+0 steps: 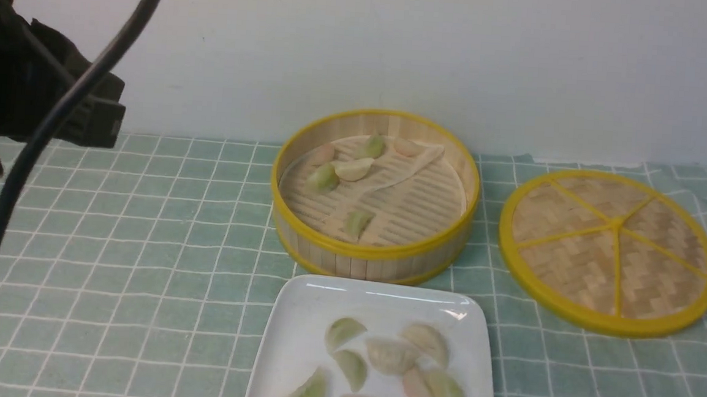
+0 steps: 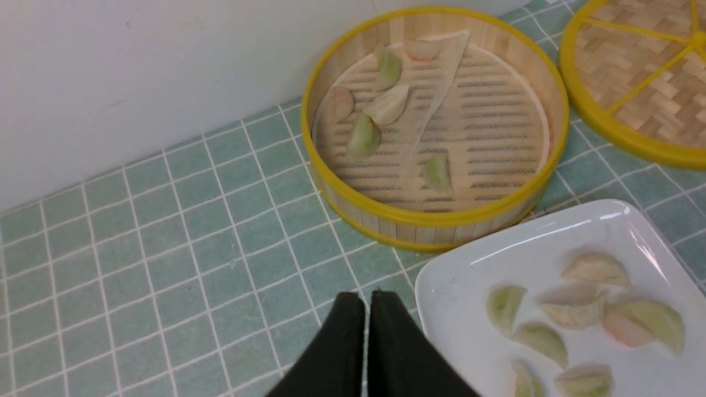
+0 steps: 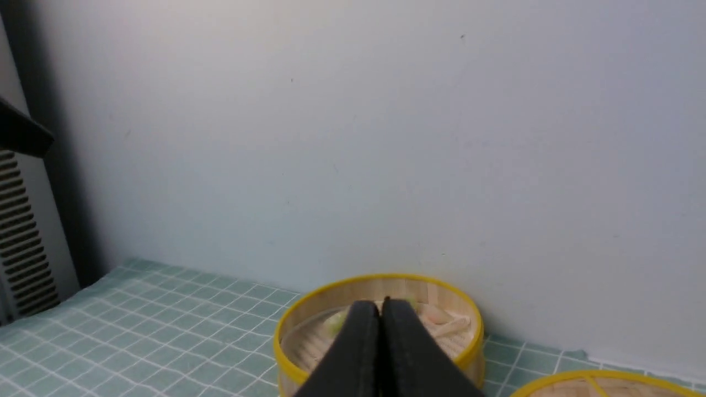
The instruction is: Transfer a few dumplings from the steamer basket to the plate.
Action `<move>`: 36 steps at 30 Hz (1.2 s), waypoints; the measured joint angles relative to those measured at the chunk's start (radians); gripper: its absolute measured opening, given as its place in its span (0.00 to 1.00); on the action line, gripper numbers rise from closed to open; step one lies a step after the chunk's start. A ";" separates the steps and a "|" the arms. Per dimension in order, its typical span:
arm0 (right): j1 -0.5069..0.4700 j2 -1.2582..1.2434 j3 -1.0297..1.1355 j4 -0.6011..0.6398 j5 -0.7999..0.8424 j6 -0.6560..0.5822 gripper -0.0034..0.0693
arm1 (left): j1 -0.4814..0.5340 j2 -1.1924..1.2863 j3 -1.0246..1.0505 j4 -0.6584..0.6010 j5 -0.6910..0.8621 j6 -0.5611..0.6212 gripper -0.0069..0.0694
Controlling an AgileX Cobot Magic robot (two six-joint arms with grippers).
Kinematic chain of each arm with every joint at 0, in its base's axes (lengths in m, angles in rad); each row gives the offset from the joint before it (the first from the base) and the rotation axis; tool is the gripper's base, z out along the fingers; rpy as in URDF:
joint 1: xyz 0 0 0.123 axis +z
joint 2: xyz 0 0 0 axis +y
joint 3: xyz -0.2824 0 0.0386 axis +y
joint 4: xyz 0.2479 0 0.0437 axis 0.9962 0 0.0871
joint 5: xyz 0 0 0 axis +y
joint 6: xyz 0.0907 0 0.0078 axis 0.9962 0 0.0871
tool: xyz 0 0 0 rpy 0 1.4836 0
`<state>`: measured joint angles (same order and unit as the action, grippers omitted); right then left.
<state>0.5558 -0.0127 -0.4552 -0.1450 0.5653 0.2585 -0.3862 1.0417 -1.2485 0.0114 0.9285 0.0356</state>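
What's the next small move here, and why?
Probably just park both arms and call it done. The plate already holds several dumplings, with six more left in the steamer basket. The left fingers and right fingers are both shut on nothing, clear of the food.

The work surface is covered by a pale green cloth (image 1: 141, 259) printed with a white grid. The cloth runs back to the wall, and its rear edge is slightly wrinkled at the right. Three items rest directly on the cloth. The steamer basket (image 1: 371, 255) stands at centre, near the wall. The plate (image 1: 295, 342) lies in front of the basket, its rear edge just beside the basket wall; contact cannot be determined. The lid (image 1: 611, 251) lies flat to the right of the basket, near it but apart.
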 joint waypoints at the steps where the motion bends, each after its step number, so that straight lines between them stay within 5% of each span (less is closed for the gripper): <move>1: 0.000 -0.001 0.005 -0.002 0.000 0.012 0.03 | 0.000 0.000 0.000 -0.003 -0.005 0.000 0.08; 20: 0.000 -0.001 0.012 0.012 -0.016 0.043 0.03 | 0.000 -0.394 0.348 -0.050 -0.240 -0.020 0.08; 36: 0.000 -0.001 0.012 0.012 -0.016 0.043 0.03 | 0.000 -0.521 0.398 -0.053 -0.246 -0.020 0.08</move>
<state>0.5558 -0.0138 -0.4435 -0.1331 0.5496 0.3015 -0.3862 0.5209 -0.8501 -0.0418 0.6826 0.0155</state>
